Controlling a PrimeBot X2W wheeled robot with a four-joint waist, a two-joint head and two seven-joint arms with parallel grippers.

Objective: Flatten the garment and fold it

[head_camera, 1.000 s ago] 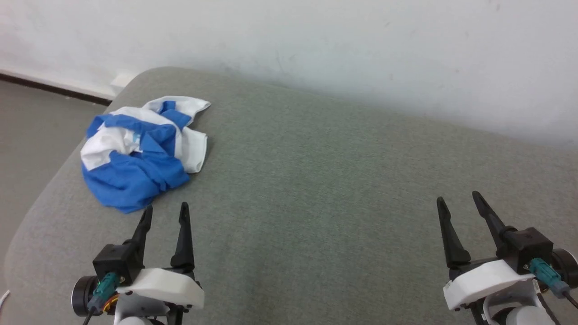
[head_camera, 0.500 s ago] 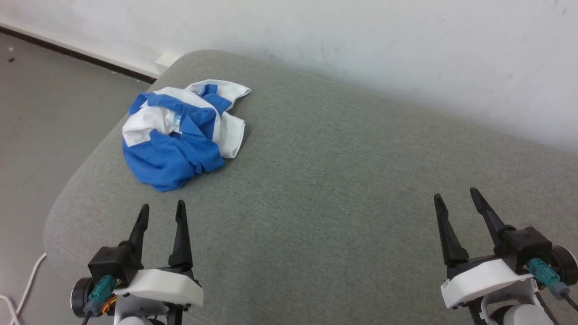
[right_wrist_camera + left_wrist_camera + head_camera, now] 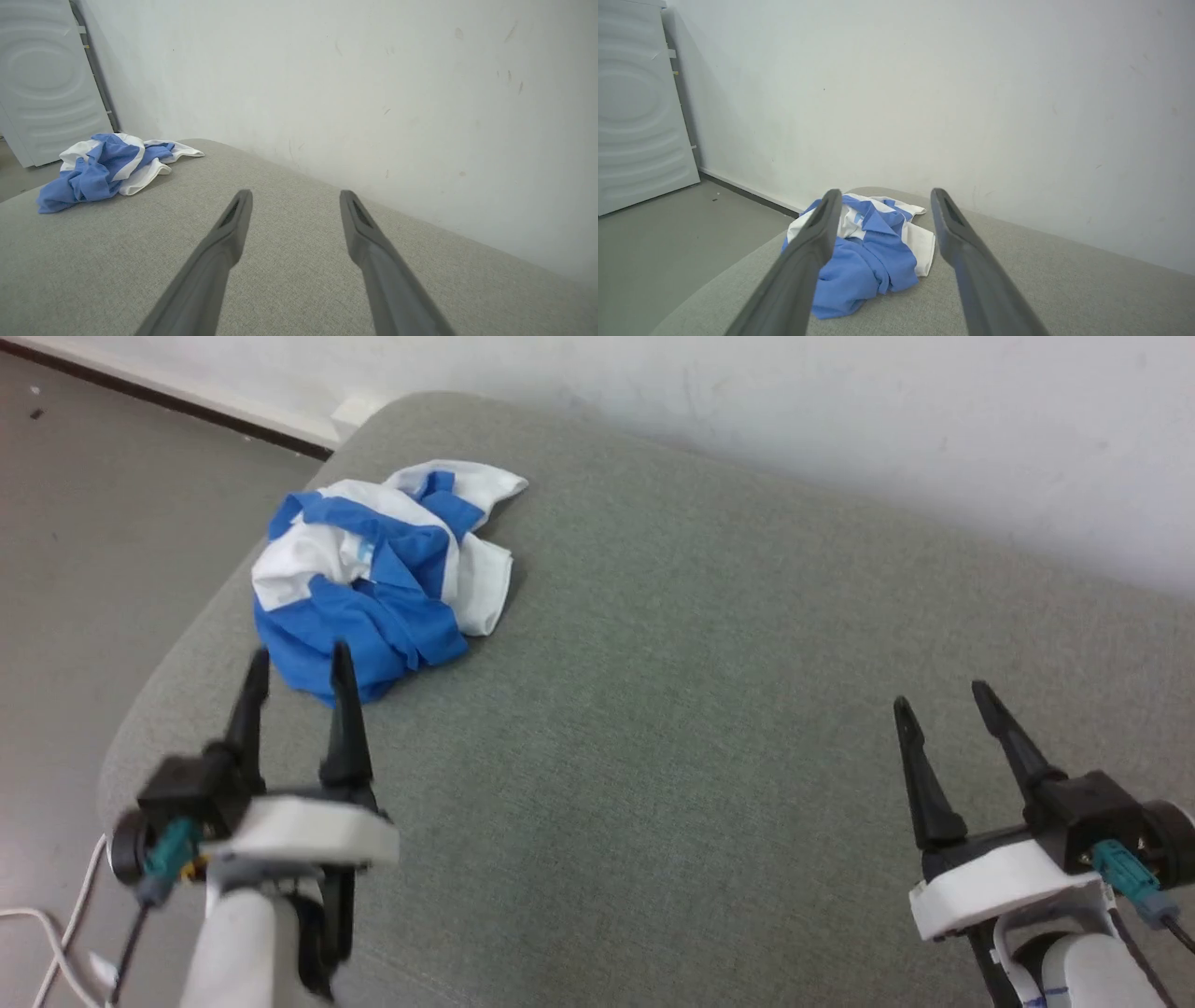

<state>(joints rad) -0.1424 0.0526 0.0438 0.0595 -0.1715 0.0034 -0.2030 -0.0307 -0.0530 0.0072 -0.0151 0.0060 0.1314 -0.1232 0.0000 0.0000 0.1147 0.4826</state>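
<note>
The shirt (image 3: 373,588) lay crumpled at the far left corner of the grey cushion (image 3: 700,728). The left tool (image 3: 299,653) hovered just before it, fingers spread; the right tool (image 3: 938,695), also spread, was well apart.

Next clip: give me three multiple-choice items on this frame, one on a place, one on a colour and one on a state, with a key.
1. Where does the garment lie on the grey cushion?
A. Near its far left corner
B. At its middle
C. By its right edge

2. What colours is the garment?
A. Red and black
B. Blue and white
C. Green and yellow

3. How does the garment lie?
A. Spread flat
B. Neatly folded
C. Crumpled in a heap

Key:
1 A: the head view shows it beside the cushion's rounded far left corner.
2 B: blue cloth is tangled with white.
3 C: its folds bunch over one another.
</note>
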